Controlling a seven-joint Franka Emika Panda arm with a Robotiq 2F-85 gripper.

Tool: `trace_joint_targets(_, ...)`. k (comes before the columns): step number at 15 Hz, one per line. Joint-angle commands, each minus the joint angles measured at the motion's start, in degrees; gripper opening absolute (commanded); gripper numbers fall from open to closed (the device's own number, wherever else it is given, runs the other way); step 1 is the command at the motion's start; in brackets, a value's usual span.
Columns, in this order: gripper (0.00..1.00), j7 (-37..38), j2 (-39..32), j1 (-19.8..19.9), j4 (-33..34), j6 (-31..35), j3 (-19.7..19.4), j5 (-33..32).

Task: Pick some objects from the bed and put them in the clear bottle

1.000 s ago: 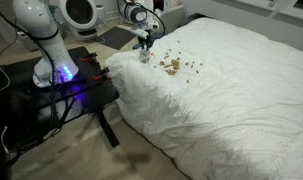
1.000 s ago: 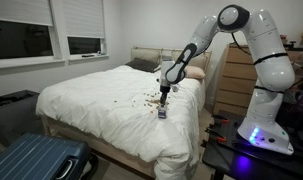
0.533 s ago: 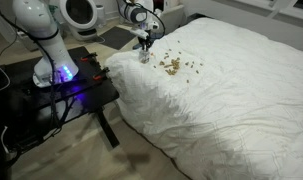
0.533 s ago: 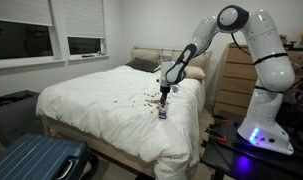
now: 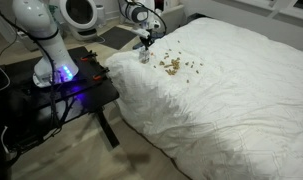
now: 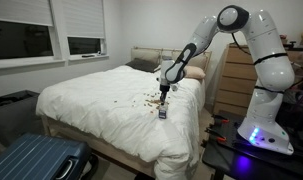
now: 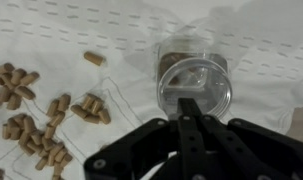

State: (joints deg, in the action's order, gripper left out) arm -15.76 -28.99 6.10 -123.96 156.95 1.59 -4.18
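The clear bottle stands upright on the white bed, mouth up, with a few tan bits inside it in the wrist view. My gripper hangs just above the bottle's mouth, fingers pressed together; nothing shows between them. In both exterior views the gripper points straight down over the bottle near the bed's edge. The objects, tan-brown pellets, lie scattered on the duvet beside the bottle.
The arm's base stands on a black table next to the bed. A blue suitcase lies on the floor at the bed's foot. Pillows and a wooden dresser are at the head end.
The fingers have closed over the bottle's mouth. The arm and bottle have not visibly moved.
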Motion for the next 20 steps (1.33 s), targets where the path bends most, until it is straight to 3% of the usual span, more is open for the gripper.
trace_joint_targets(1, 0.0, -1.2, 3.2, 1.6, -0.2, -0.5, 0.7, 0.7)
trace_joint_targets(7, 0.0, -1.5, 7.9, 3.3, -0.6, 0.3, 0.9, 2.7)
trace_joint_targets(14, 0.0, 0.6, 7.0, 5.8, 1.7, 1.3, -2.0, 5.1)
trace_joint_targets(16, 0.27, 1.6, 6.4, 6.1, 2.7, 0.9, -3.1, 5.1)
trace_joint_targets(20, 0.56, 3.8, 5.1, 5.8, 4.1, -0.5, -4.8, 4.6)
